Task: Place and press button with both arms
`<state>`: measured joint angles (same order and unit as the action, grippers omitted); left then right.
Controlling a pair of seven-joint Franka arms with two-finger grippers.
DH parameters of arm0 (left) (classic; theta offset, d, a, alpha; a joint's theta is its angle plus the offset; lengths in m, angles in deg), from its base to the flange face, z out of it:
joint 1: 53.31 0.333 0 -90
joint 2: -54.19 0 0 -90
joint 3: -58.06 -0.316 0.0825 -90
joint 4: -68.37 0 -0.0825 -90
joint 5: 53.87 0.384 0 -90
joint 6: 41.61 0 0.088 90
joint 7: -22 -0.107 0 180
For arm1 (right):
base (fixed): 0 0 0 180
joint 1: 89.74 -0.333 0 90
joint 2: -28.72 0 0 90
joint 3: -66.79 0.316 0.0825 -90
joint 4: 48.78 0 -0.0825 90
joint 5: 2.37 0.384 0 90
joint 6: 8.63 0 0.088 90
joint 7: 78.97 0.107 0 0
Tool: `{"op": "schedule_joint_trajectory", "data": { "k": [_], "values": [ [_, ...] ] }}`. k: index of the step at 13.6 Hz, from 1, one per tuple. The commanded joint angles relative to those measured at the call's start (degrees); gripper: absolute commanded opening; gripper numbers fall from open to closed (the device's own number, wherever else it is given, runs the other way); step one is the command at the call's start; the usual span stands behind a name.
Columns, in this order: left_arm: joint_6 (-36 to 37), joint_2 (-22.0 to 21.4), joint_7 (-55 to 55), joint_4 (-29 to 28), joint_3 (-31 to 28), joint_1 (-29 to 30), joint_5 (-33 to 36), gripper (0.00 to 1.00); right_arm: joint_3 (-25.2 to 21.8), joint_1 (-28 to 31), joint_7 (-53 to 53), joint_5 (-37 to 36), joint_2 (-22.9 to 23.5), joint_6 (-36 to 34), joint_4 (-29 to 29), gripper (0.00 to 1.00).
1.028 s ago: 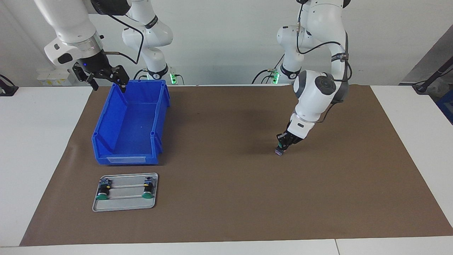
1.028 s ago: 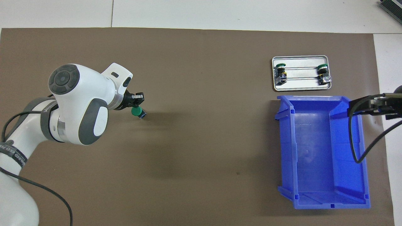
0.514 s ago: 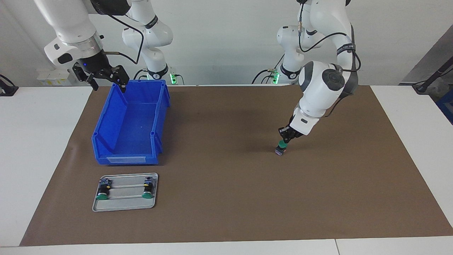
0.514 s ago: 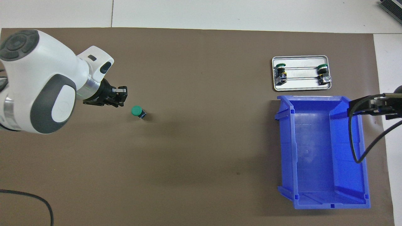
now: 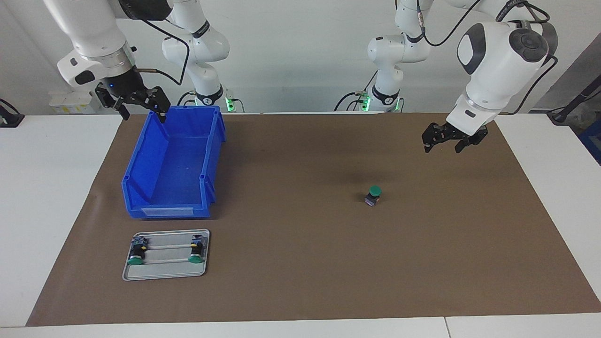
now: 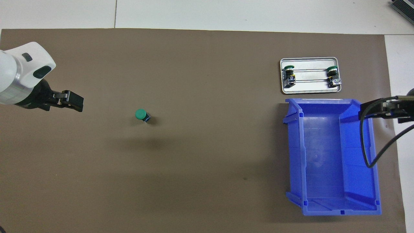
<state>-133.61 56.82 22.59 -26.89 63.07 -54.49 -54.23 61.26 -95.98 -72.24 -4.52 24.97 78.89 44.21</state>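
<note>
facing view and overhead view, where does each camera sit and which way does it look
Facing view: high across the table, looking at both arms; left gripper and right gripper are raised, open.
Overhead view: above the robots' end, looking steeply down; only wrists and grippers show.
Both show the button standing alone, blue bin and tray.

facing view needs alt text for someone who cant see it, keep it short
A green button stands alone on the brown mat, with the left gripper open in the air, apart from it. The right gripper waits open over the corner of an empty blue bin, and two more buttons lie on a metal tray.
</note>
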Motion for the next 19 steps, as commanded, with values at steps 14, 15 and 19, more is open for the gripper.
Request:
{"op": "schedule_joint_trajectory", "data": {
  "k": [14, 15, 19],
  "values": [
    [-5.2, -1.4, -2.3, -1.2, -9.5, -5.5, 1.2, 0.98, 2.6, -30.7, 60.6, 4.2, 29.9, 30.2, -13.8, 1.00],
    [-5.3, -1.4, -2.3, -1.2, -9.1, -5.5, 1.2, 0.98, 3.2, -32.1, 63.7, 4.1, 32.0, 33.7, -14.8, 1.00],
    [-5.3, -2.3, -2.3, -2.5, -8.8, -5.1, 1.2, 0.98, 3.2, -37.7, 69.4, 3.6, 42.9, 46.7, -20.4, 1.00]
  ]
}}
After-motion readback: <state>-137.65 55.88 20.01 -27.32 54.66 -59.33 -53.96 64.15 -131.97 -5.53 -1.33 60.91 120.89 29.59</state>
